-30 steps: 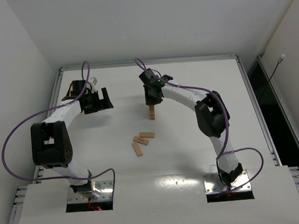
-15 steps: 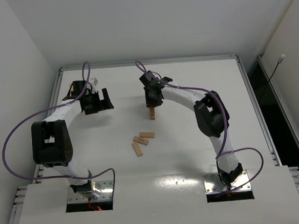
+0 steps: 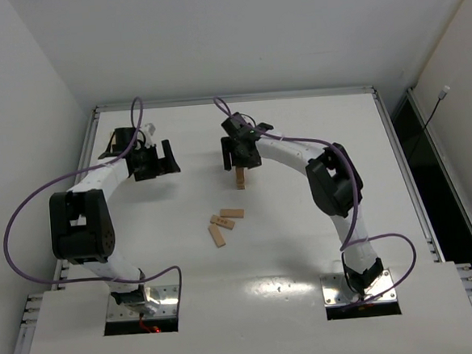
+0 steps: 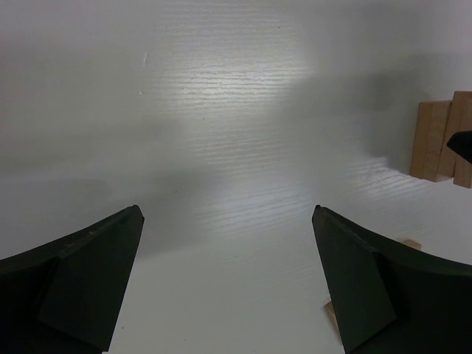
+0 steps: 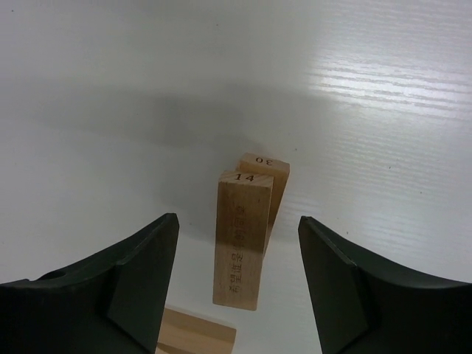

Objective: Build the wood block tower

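Two sets of jaws stand spread: your right gripper (image 5: 237,220) straddles the wood block tower (image 5: 240,258) without touching it; your left gripper (image 4: 227,212) hangs well apart.

A white table (image 3: 289,246) with a faint wood grain stands in a plain booth. It is edged by a silvery metal frame (image 3: 230,99) and closed in by a white back wall (image 3: 234,39), a left wall (image 3: 12,103) and a right wall (image 3: 462,48). Beyond its right edge lies a dark gap (image 3: 433,163), where a white-tipped cable (image 3: 445,92) hangs against the wall, and soft light leaves a pale glare (image 4: 236,74) on the tabletop.
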